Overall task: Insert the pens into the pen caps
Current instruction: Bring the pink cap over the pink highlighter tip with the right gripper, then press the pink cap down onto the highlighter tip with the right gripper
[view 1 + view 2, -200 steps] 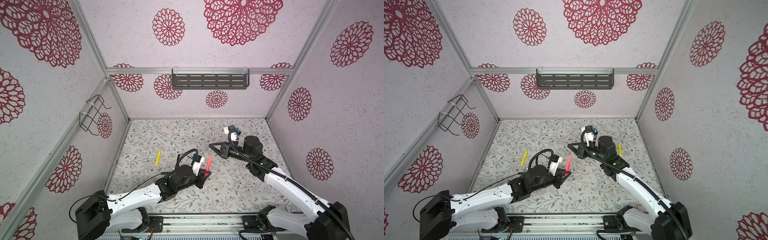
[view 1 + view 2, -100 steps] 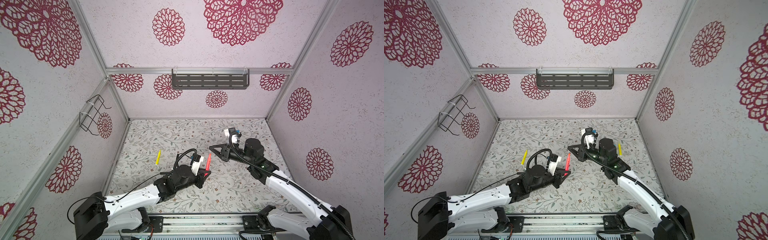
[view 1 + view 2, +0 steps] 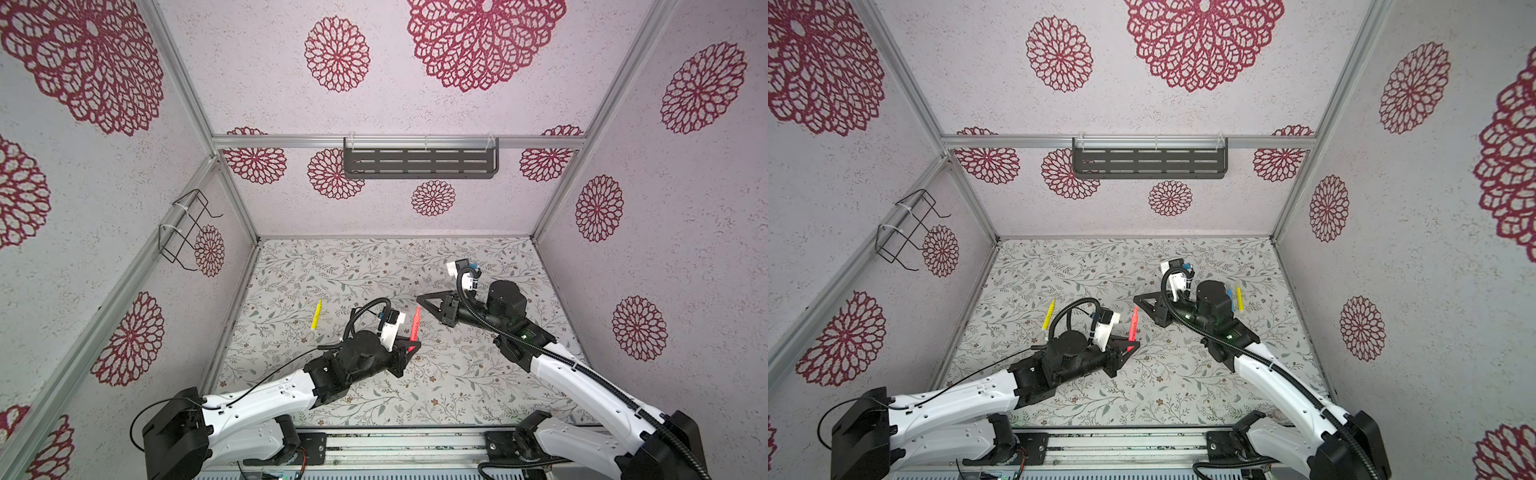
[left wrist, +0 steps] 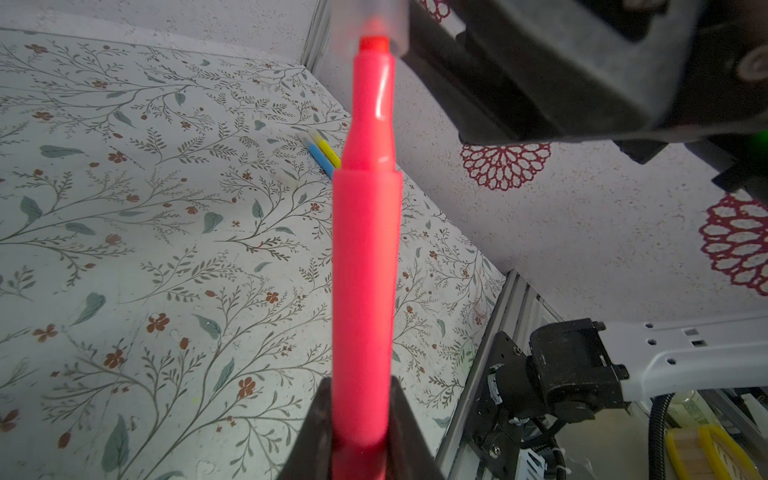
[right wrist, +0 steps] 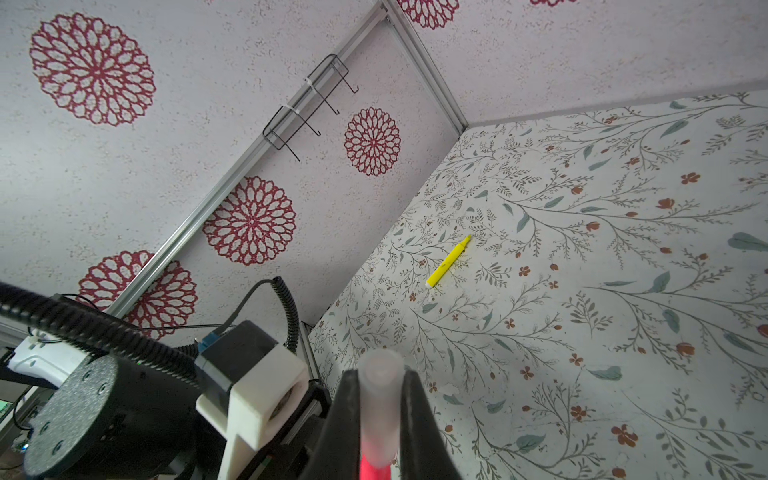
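Observation:
My left gripper (image 3: 409, 347) (image 4: 361, 388) is shut on the lower end of a red-pink pen (image 3: 414, 328) (image 3: 1133, 328) (image 4: 365, 257), held up off the floor. The right gripper (image 3: 419, 298) (image 5: 380, 374) is shut on a translucent pen cap (image 5: 380, 409) just beyond the pen's tip. In both wrist views the red tip sits at the cap's (image 4: 368, 20) mouth. A yellow pen (image 3: 316, 314) (image 5: 449, 262) lies on the floor at the left. Another yellow pen (image 3: 1239, 299) and a blue pen (image 4: 322, 160) lie together behind the right arm.
The floral floor (image 3: 374, 270) is boxed in by patterned walls. A black slotted shelf (image 3: 419, 163) hangs on the back wall and a wire rack (image 3: 187, 228) on the left wall. A metal rail (image 3: 395, 444) with both arm bases runs along the front edge.
The right gripper with the cap has moved slightly closer to the pen's tip. The left gripper and the red-pink pen have hardly moved.

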